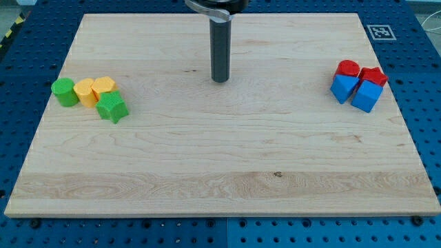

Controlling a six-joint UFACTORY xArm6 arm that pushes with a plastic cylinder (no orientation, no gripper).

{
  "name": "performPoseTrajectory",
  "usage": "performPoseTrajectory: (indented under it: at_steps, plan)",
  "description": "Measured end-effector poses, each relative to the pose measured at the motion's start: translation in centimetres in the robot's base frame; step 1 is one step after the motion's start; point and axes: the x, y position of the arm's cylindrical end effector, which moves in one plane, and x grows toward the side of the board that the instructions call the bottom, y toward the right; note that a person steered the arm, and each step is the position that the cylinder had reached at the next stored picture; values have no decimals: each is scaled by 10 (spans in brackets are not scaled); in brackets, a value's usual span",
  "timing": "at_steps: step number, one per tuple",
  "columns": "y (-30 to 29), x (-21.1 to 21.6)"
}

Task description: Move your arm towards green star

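Observation:
The green star (111, 108) lies at the view's left on the wooden board (220, 172), at the lower right of a cluster of blocks. My tip (220, 79) rests on the board near the top centre, well to the right of the green star and slightly above it. It touches no block.
Next to the green star are a green round block (65, 91) and two yellow blocks (86, 91) (104, 86). At the view's right is a cluster of two red blocks (347, 68) (374, 76) and two blue blocks (343, 87) (366, 96). A marker tag (380, 32) sits at the top right.

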Motion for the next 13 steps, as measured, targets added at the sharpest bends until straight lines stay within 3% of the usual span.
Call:
performPoseTrajectory:
  at_steps: [2,5,7,13]
  plan:
    - [-43,56]
    - [-43,56]
    - [-84,108]
    - [-106,112]
